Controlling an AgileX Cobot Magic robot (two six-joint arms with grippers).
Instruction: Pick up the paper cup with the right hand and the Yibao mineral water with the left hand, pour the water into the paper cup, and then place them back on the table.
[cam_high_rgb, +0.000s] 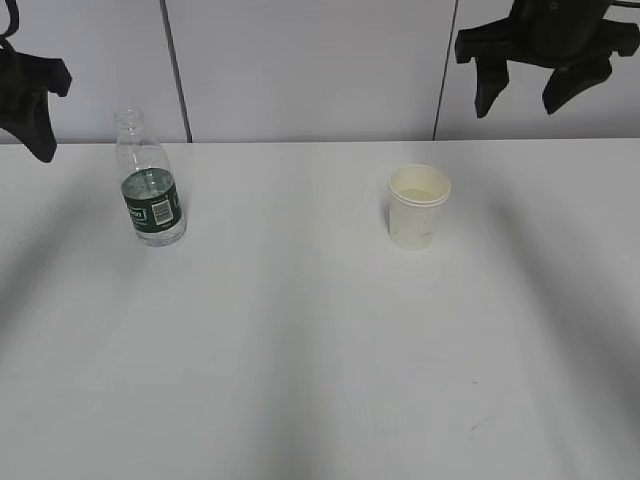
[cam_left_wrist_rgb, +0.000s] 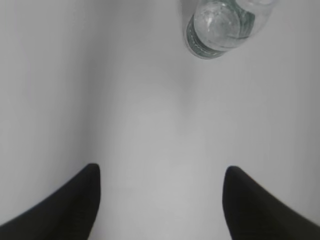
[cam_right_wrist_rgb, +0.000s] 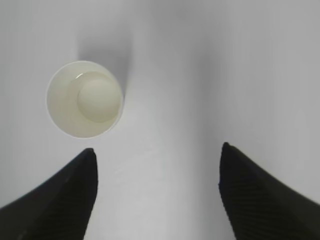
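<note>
An uncapped clear bottle (cam_high_rgb: 148, 182) with a dark green label band stands upright on the left of the white desk (cam_high_rgb: 300, 340). Well apart to its right, a short off-white paper cup (cam_high_rgb: 417, 206) stands upright, its cream inside showing.

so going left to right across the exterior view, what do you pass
left gripper raised at the left edge → Yibao mineral water standing upright on the table → paper cup standing upright → right gripper raised at the upper right, open, holding nothing.
</note>
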